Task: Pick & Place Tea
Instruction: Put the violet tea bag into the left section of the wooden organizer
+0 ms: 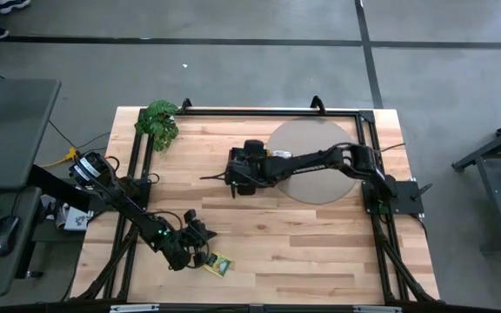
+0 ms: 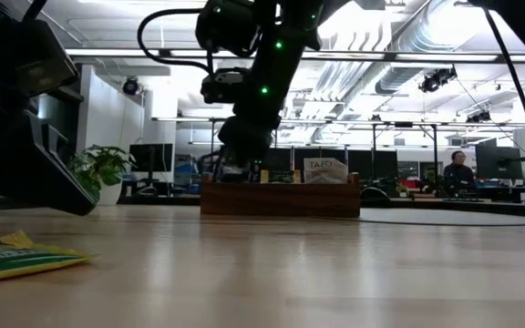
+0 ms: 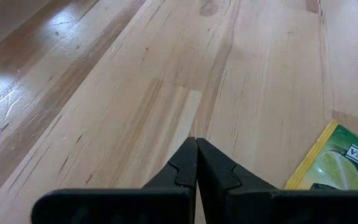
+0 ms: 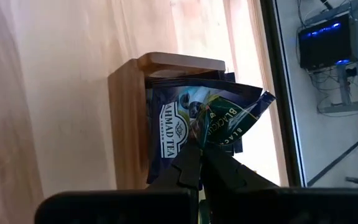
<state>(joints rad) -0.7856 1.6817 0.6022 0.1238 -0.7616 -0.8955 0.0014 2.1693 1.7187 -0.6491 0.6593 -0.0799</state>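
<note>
A brown wooden tray (image 4: 126, 112) stands near the table's middle (image 2: 281, 199) with sachets upright in it, among them a dark blue one (image 4: 173, 134). My right gripper (image 4: 199, 146) hangs over the tray's end (image 1: 237, 178) and is shut on a dark green sachet (image 4: 232, 118). A yellow-green sachet (image 1: 219, 263) lies flat on the table near the near edge (image 3: 344, 165). My left gripper (image 3: 196, 149) is shut and holds nothing. It hovers just left of that sachet (image 1: 200, 239). My right gripper pinches the dark green sachet between its two fingertips at a lower edge (image 4: 211, 132), coming from above and pointing down. The sachet stands tilted over the tray's end compartment, in front of the dark blue sachet. Whether it is clear of the tray, I cannot tell.
A round grey mat (image 1: 311, 161) lies right of the tray under my right arm. A leafy plant (image 1: 159, 122) stands at the far left corner. Black frame rails (image 1: 268, 111) border the table. Bare wood (image 1: 320, 243) spreads across the near right. A person (image 2: 458, 169) sits beyond the table.
</note>
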